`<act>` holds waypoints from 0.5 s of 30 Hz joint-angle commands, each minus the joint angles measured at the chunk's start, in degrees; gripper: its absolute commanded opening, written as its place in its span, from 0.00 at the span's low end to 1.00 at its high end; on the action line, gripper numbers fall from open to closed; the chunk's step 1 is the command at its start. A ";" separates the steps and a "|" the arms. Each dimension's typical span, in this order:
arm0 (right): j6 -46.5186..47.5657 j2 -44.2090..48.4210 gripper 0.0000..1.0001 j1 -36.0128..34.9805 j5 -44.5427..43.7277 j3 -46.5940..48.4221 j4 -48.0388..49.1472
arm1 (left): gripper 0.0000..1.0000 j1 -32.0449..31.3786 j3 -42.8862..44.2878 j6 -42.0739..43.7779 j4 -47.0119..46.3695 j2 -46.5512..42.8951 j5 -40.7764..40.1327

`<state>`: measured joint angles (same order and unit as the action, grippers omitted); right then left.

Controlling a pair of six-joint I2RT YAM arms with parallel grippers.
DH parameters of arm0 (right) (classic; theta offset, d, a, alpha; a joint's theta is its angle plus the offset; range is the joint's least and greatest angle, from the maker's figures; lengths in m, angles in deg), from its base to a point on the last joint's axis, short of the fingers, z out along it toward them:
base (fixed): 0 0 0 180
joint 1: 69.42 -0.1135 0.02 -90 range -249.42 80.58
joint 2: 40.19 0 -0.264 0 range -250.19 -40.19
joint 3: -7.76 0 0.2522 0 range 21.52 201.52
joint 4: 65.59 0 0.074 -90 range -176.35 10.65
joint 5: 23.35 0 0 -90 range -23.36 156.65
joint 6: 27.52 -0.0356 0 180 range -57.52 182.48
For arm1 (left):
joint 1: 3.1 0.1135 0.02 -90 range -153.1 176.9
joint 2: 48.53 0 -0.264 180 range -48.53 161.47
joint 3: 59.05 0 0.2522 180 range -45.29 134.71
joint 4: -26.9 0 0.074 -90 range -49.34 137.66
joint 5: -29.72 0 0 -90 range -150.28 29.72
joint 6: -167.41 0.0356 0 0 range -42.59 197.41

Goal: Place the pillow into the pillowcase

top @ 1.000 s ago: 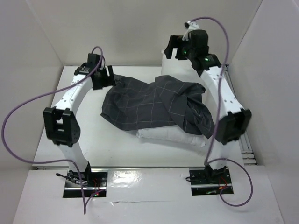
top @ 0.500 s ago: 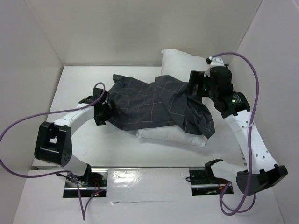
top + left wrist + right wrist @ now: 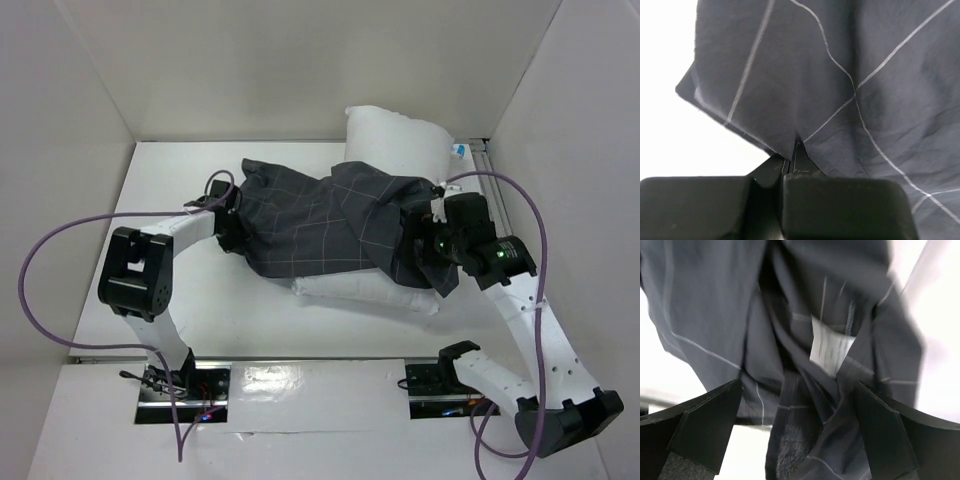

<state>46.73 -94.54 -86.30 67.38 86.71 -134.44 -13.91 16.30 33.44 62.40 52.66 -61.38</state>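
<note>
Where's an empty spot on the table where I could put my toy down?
The table is bare in the far left corner, between the left wall and the pillowcase. Another bare strip runs along the near edge, in front of the pillow. The middle and right are crowded with the pillowcase, the pillow and the right gripper.

One white pillow (image 3: 395, 140) is lying toward the counter's far right corner, and one checked pillowcase (image 3: 320, 225) is lying draped over it. Two arms are reaching in from the near edge: one left arm (image 3: 135, 275) and one right arm (image 3: 535, 320). Each is carrying one gripper, the left gripper (image 3: 792, 150) and the right gripper (image 3: 797, 405), making two. Two purple cables are looping alongside, one left cable (image 3: 24, 285) and one right cable (image 3: 546, 240). One white label (image 3: 830, 352) is showing on the pillowcase.
</note>
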 commanded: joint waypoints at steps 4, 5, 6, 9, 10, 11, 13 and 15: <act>-2.80 0.92 0.60 -0.34 7.96 -7.09 2.26 | 0.00 4.12 8.36 0.55 3.31 -3.53 -2.06; -2.80 0.91 0.34 -0.34 8.58 -7.09 3.75 | 0.00 4.65 9.60 1.33 3.83 -5.28 -2.06; -3.41 0.30 0.10 -0.34 8.58 -5.53 4.55 | 0.00 5.35 11.09 2.12 5.58 -6.34 -2.06; -2.19 -2.42 0.00 -0.34 9.81 3.78 8.23 | 0.00 8.16 18.38 4.75 8.57 -10.29 -1.01; -2.18 -3.47 0.00 -0.34 10.60 6.68 9.20 | 0.00 9.22 23.10 5.37 9.37 -11.09 -0.48; -0.70 -6.18 0.00 -0.34 12.87 12.71 11.65 | 0.00 11.23 25.75 7.03 9.90 -11.62 1.17; -0.16 -10.84 0.00 -0.34 16.38 21.33 15.95 | 0.00 14.30 35.15 8.97 11.65 -11.63 3.46; -0.16 -13.49 0.00 -0.34 19.03 25.67 20.44 | 0.00 17.38 46.01 9.51 14.37 -7.86 4.17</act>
<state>45.25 -105.64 -86.32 80.16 105.03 -126.09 -0.38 51.05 39.69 73.79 44.97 -59.48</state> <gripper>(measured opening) 0.014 0.028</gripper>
